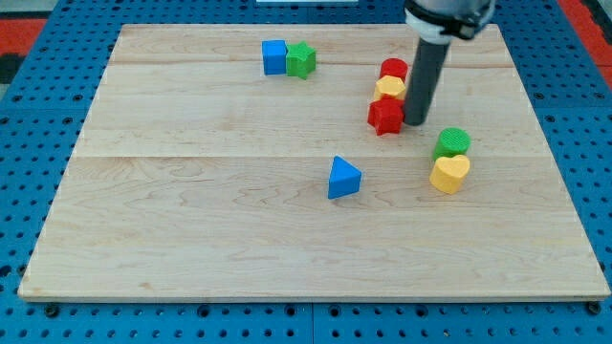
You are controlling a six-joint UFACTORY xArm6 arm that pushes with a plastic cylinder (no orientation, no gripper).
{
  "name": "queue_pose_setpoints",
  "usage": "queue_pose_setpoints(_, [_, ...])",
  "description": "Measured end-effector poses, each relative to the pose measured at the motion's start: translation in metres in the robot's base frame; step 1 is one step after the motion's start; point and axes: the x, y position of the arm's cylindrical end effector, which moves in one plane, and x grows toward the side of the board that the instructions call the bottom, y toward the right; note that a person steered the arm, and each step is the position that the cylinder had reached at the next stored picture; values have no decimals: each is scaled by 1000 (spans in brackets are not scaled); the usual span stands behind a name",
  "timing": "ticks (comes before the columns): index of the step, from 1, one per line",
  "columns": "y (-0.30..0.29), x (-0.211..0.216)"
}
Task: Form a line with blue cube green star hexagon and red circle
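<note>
While my tip (pixel 416 121) rests bare, clamped on nothing, just right of the red star (pixel 385 117), the yellow hexagon (pixel 389 88) and red circle (pixel 393 69) stack above it, with the blue cube (pixel 274 56) touching the green star (pixel 301 59) top left.

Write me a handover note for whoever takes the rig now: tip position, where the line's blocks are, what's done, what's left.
My tip sits just right of the red star.
Blue cube and green star touch, at the view's top.
Red circle and yellow hexagon stack in a column right of centre, above the red star.
Done: two pairs formed.
Left: join the pairs into one line.
</note>
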Motion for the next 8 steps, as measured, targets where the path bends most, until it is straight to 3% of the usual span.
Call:
queue_pose_setpoints(1, [-53, -35])
queue_pose_setpoints(3, [-139, -40])
queue_pose_setpoints(4, [-210, -84])
queue_pose_setpoints(5, [-228, -124])
queue_pose_setpoints(8, [-140, -112])
